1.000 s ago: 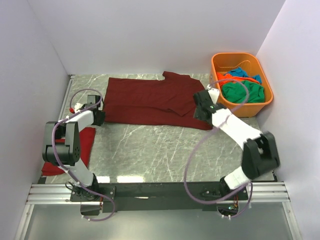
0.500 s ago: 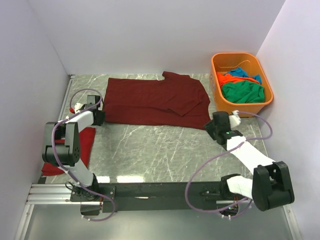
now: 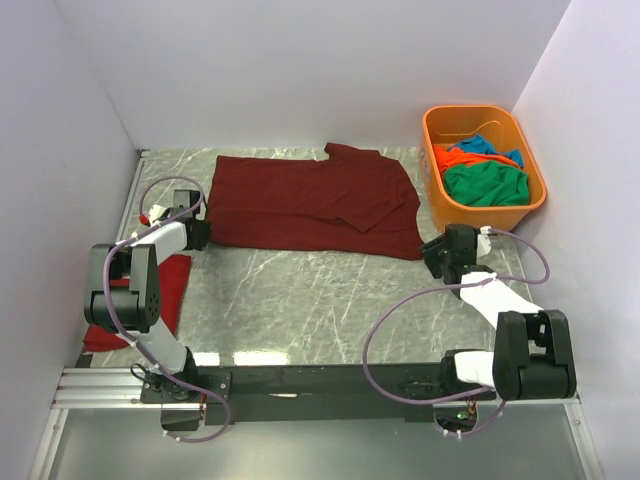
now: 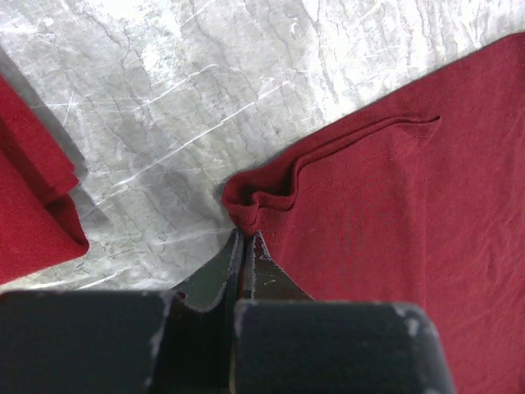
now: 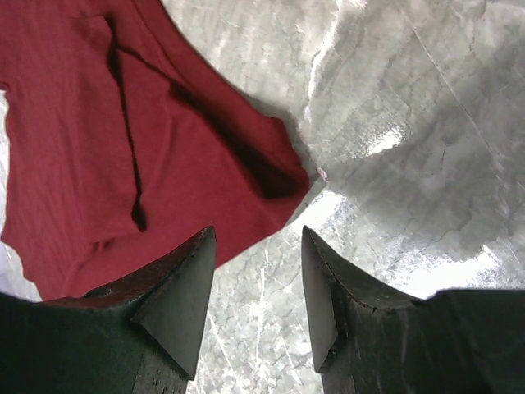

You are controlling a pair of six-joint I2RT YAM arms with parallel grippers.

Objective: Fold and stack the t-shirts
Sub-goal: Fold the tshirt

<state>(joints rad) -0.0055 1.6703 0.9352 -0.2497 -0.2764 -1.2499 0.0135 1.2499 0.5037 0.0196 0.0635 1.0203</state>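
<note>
My left gripper (image 4: 246, 240) is clenched on the bunched lower left corner of the maroon shirt (image 3: 310, 200), which lies spread across the upper middle of the overhead view. My right gripper (image 5: 257, 235) hangs parted and empty beside the shirt's lower right corner. A red shirt (image 3: 172, 282) lies at the left edge, and other shirts (image 3: 487, 185) fill the orange tub (image 3: 470, 111) at upper right.

Bright, even light; soft shadows; sharp focus

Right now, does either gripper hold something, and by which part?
The left gripper is shut on the maroon t-shirt at its bunched corner. The right gripper is open and holds nothing.
</note>
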